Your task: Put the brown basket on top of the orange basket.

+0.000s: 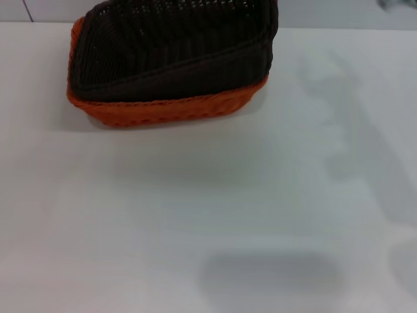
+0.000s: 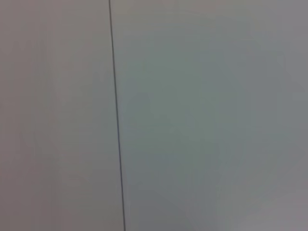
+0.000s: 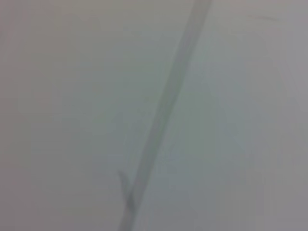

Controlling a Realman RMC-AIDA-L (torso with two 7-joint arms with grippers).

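In the head view the brown basket (image 1: 172, 45) sits inside and on top of the orange basket (image 1: 169, 107) at the back left of the white table (image 1: 208, 215). It lies tilted, its right end higher, with the orange rim showing along the front and left. No gripper shows in any view. Both wrist views show only pale blank surface.
The table's far edge runs along the top of the head view. Soft shadows lie on the table at the right (image 1: 352, 130) and front middle (image 1: 270, 274). A thin dark seam (image 2: 115, 115) crosses the left wrist view; a grey band (image 3: 163, 115) crosses the right wrist view.
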